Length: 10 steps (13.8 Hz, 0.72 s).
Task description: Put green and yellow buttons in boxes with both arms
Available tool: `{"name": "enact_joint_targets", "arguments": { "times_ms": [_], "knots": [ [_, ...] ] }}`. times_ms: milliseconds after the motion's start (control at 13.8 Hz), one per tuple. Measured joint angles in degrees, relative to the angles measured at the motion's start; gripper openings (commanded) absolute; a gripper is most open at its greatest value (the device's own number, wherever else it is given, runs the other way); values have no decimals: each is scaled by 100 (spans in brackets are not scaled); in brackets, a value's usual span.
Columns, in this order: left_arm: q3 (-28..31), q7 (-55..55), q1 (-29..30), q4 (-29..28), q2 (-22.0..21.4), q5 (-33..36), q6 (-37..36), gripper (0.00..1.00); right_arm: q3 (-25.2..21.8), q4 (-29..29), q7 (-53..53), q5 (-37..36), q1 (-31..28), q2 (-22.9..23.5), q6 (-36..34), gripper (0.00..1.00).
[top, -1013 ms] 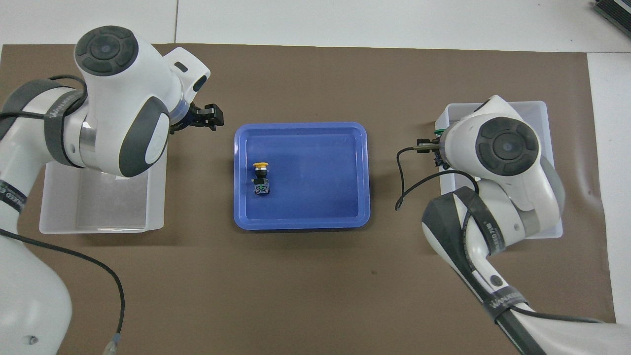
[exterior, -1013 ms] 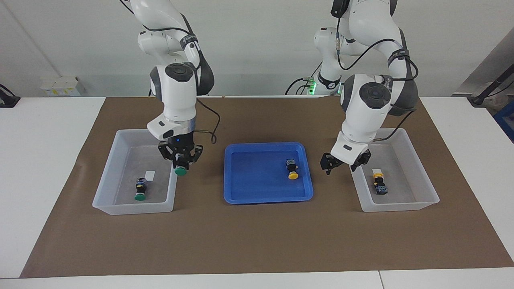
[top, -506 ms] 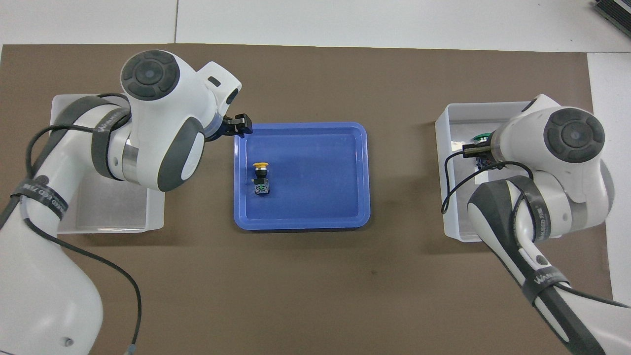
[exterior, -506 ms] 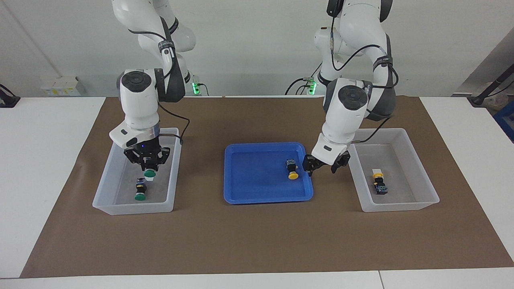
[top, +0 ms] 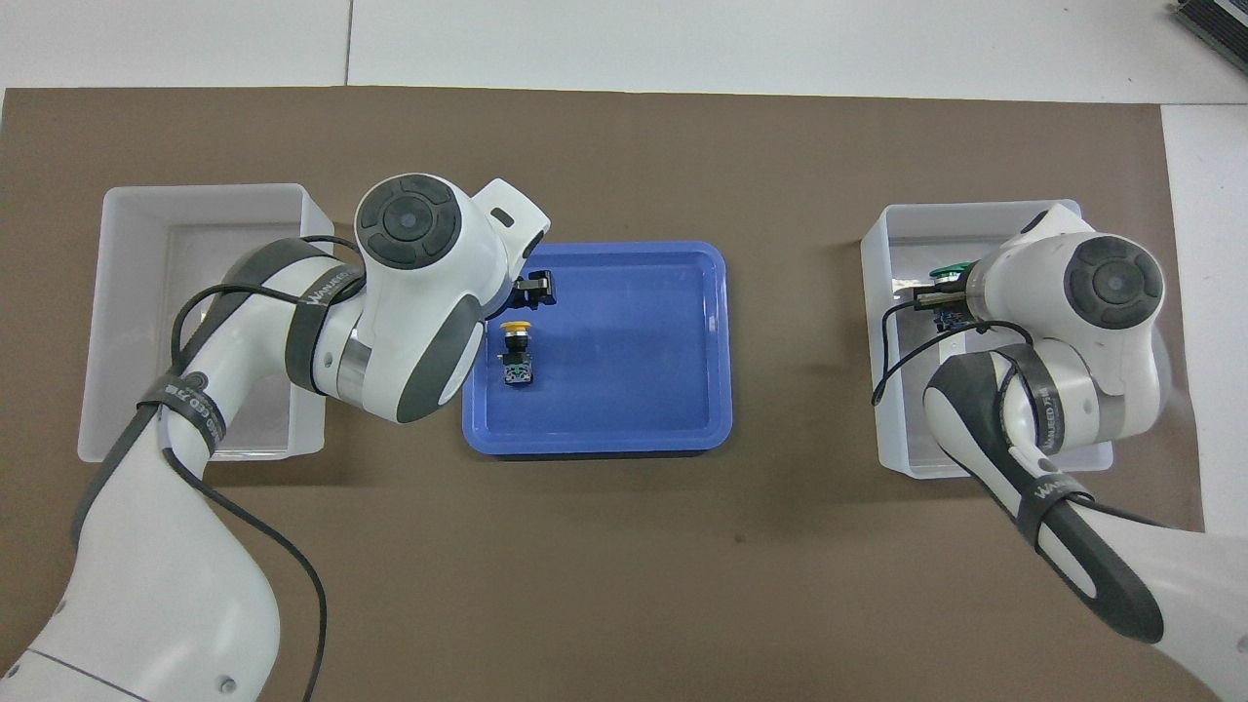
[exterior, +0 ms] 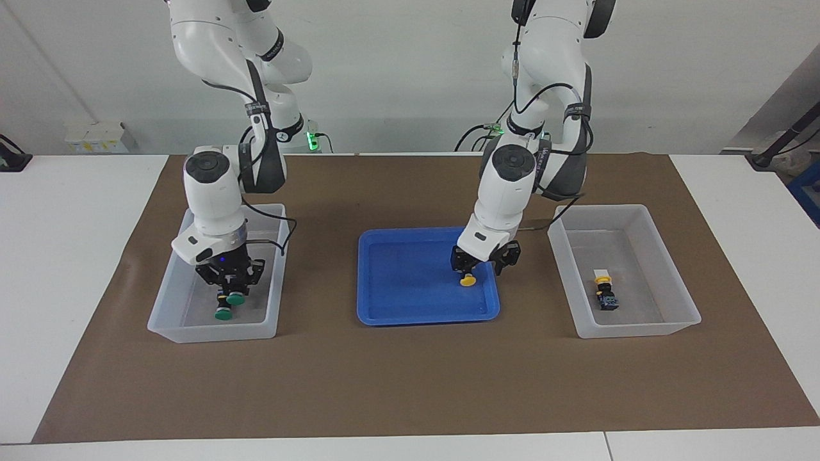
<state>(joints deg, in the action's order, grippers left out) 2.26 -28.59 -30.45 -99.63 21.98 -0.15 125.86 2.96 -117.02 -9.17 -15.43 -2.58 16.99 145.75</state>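
My left gripper (exterior: 483,264) hangs open low over the blue tray (exterior: 397,301), its fingers still above and a little beside a yellow button. From overhead that yellow button (top: 516,343) lies on its side in the tray near my left gripper (top: 532,290). A second yellow button (exterior: 603,292) lies in the clear box (exterior: 672,282) at the left arm's end. My right gripper (exterior: 230,289) is shut on a green button (exterior: 236,298), low inside the other clear box (exterior: 168,301). Another green button (exterior: 222,313) lies just beside it.
Brown paper (exterior: 410,384) covers the middle of the white table. The tray sits between the two clear boxes. A small white label (exterior: 602,274) lies in the box with the yellow button. Cables hang from both wrists.
My left arm swung from beside its box to over the tray and came down near the yellow button. My right gripper carried the green button from the box's rim down inside the box.
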Motion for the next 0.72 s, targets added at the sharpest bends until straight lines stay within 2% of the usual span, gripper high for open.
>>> {"name": "enact_joint_targets", "arguments": {
  "times_ms": [217,723],
  "knots": [
    [2,-91,-166,-373,3,0,329,80,13,7,0,14,3,310,290,0],
    [32,-94,-175,-604,-2,0,531,79,9,41,0,50,-4,319,314,0]
  ]
}}
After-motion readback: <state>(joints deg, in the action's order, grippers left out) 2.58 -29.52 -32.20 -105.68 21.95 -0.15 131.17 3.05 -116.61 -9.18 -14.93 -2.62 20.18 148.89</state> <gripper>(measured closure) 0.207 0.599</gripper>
